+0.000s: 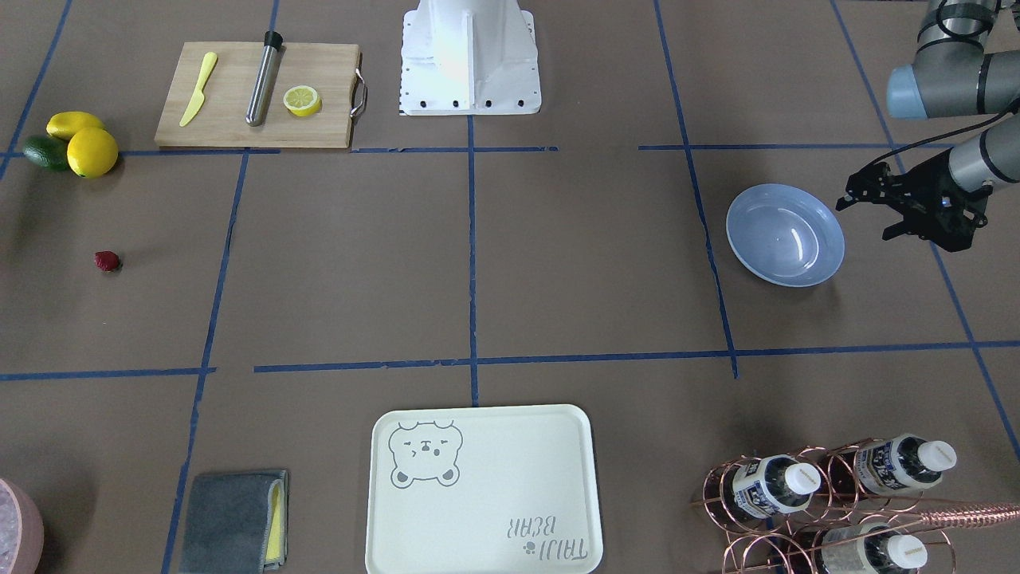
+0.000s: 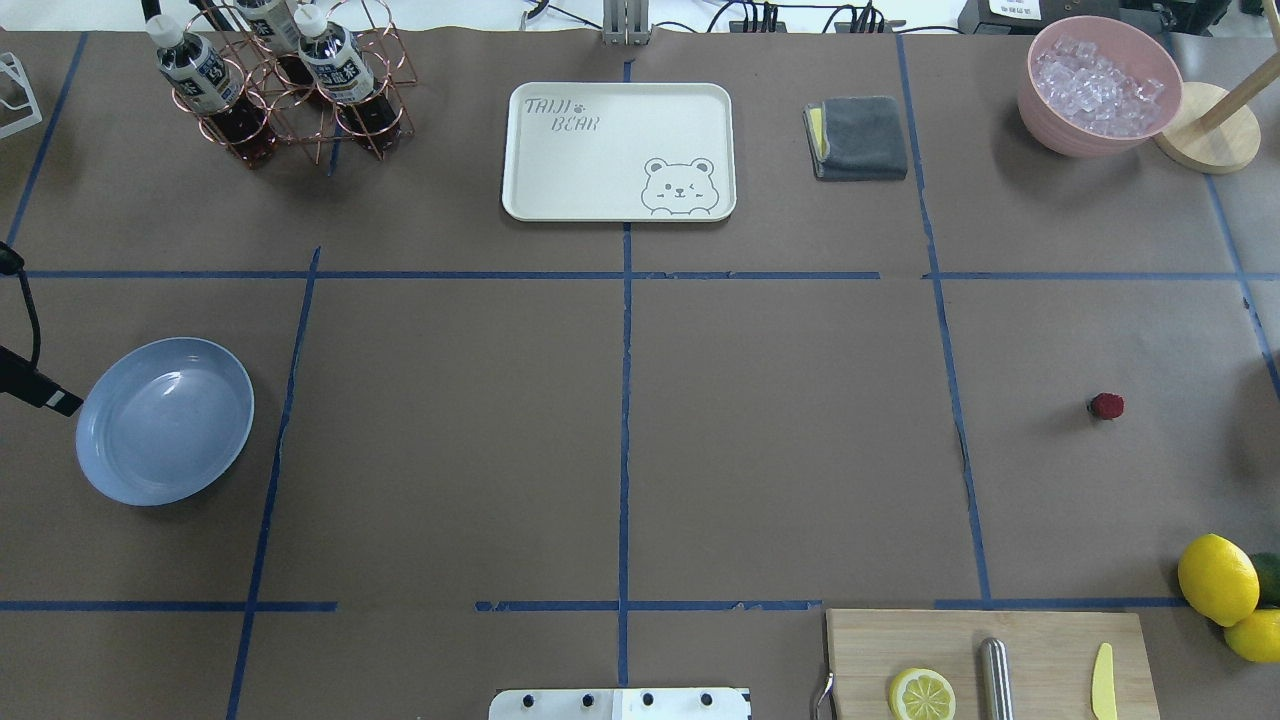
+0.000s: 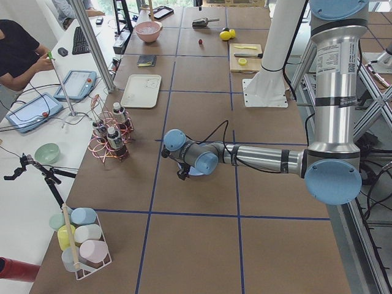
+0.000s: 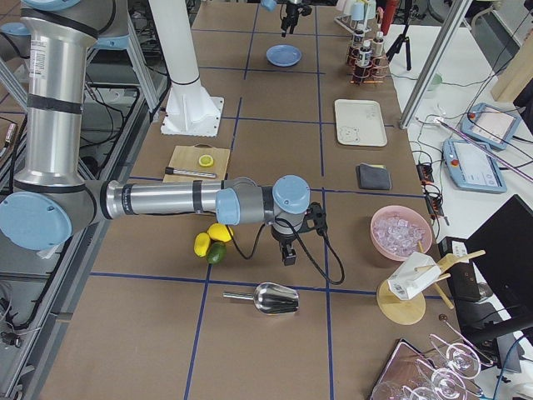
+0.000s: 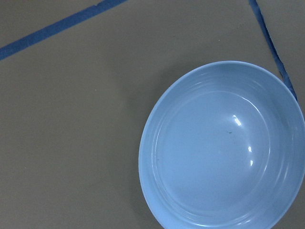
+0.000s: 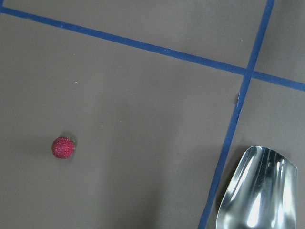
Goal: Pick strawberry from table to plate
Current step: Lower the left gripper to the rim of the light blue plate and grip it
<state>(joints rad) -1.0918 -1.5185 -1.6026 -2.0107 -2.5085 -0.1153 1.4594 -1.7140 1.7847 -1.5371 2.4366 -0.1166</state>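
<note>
Overhead exterior, strawberry [image 2: 1106, 405] well apart from lemons [image 2: 1217, 578], left gripper [image 1: 862, 222] spread beside plate [image 2: 243, 400]

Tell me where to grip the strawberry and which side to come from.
Pinch the strawberry across its middle, coming straight down from above. It is small, roundish and lies low on the table, so a sideways approach would probably scrape the surface; nothing stands close beside it.

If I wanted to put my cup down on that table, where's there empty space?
The big middle squares are bare: everything between the plate, the tray, the strawberry and the cutting board. The corners are crowded: the bottle rack, the ice bowl near the cloth, and the lemons by the board.
</note>
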